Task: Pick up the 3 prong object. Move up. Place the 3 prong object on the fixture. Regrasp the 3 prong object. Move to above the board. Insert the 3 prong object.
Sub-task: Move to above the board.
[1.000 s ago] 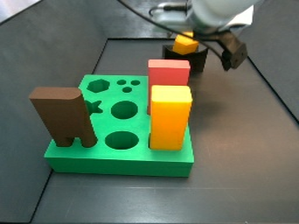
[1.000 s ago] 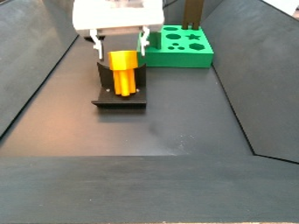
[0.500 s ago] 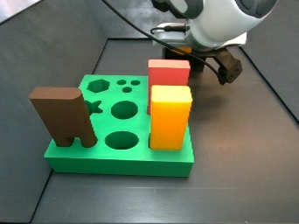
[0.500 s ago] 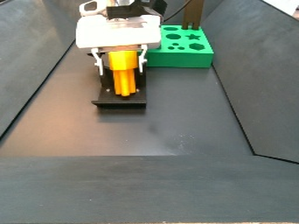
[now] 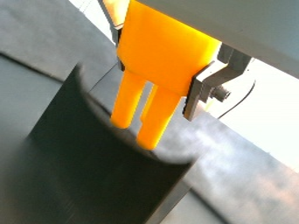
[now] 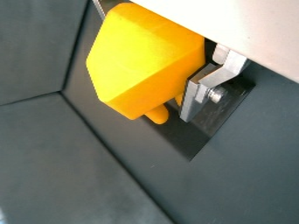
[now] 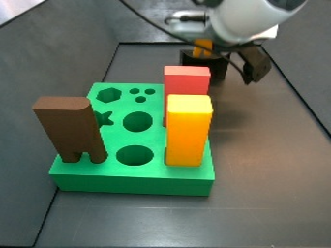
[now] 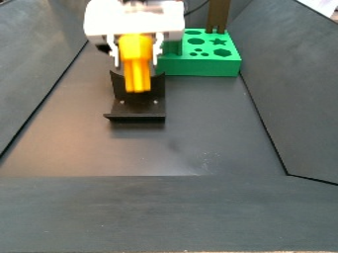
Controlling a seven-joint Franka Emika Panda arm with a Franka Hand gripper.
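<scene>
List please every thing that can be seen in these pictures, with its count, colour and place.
3 prong object: one, orange-yellow, between the pincer's fingers, over the fixture.
fixture: one, dark, on the floor beside the board, under the pincer.
board: one, green, on the floor, with shaped holes in its top.
brown block: one, two-legged, standing at a corner of the board.
tall orange-yellow block: one, standing on the board.
red block: one, standing on the board behind the orange-yellow block.
floor: one, dark grey.
pincer: one, white body with silver fingers, closed on the 3 prong object above the fixture.
</scene>
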